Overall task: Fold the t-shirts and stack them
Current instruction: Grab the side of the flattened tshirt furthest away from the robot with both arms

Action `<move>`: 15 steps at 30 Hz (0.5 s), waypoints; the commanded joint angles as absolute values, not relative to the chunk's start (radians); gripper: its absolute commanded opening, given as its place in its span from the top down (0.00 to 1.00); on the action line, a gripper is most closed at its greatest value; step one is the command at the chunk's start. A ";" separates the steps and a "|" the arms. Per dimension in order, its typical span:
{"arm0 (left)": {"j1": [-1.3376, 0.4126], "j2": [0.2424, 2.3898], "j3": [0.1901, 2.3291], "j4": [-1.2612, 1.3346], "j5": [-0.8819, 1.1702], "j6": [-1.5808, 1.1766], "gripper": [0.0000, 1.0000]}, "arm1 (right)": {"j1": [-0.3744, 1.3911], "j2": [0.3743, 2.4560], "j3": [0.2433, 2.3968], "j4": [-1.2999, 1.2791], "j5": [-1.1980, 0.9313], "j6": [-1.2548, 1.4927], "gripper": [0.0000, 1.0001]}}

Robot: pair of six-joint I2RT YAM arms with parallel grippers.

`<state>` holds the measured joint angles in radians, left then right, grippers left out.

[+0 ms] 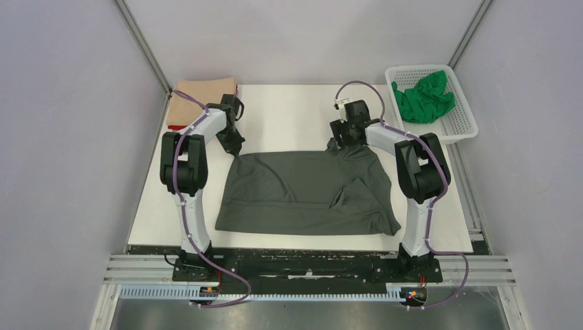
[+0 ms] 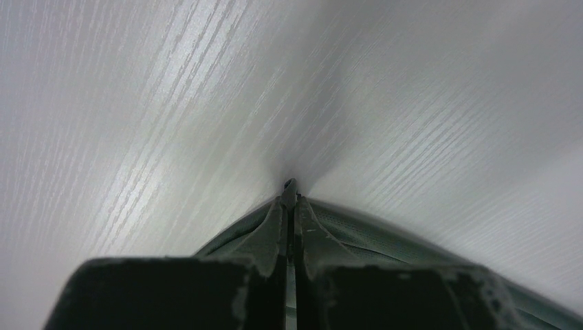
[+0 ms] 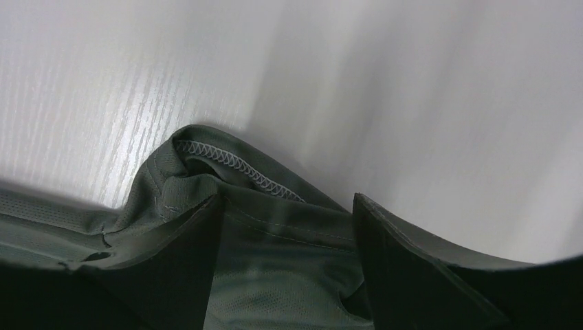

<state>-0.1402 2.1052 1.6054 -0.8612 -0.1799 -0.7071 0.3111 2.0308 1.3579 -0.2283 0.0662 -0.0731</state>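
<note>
A dark grey t-shirt lies spread across the middle of the table, with a crumpled fold toward its right side. My left gripper is at the shirt's far left corner. In the left wrist view the left gripper is shut on a thin edge of the grey cloth. My right gripper is at the far right corner. In the right wrist view the right gripper has its fingers apart, astride the bunched, stitched hem, with cloth lying between them.
A folded tan t-shirt lies at the far left corner of the table, with a red one showing under it. A white mesh basket at the far right holds a crumpled bright green t-shirt.
</note>
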 commanded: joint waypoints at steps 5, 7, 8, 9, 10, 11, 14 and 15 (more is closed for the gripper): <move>-0.133 2.086 1.637 -0.869 -0.183 -0.670 0.97 | 0.298 2.085 1.380 -0.288 0.089 -0.080 0.42; -0.133 2.089 1.642 -0.869 -0.183 -0.668 0.97 | 0.294 2.100 1.394 -0.284 0.071 -0.081 0.53; -0.133 2.091 1.647 -0.869 -0.184 -0.666 0.97 | 0.295 2.109 1.404 -0.281 0.058 -0.090 0.59; -0.133 2.094 1.654 -0.869 -0.183 -0.662 0.97 | 0.294 2.117 1.419 -0.277 0.045 -0.100 0.65; -0.133 2.097 1.660 -0.871 -0.181 -0.660 0.97 | 0.295 2.125 1.435 -0.273 0.034 -0.112 0.69; -0.133 2.102 1.670 -0.876 -0.182 -0.660 0.97 | 0.295 2.132 1.450 -0.270 0.024 -0.124 0.78; -0.133 2.107 1.690 -0.891 -0.187 -0.657 0.98 | 0.295 2.130 1.474 -0.245 0.016 -0.155 1.00; -0.133 2.106 1.692 -0.891 -0.187 -0.654 0.98 | 0.294 2.121 1.472 -0.237 0.016 -0.168 1.00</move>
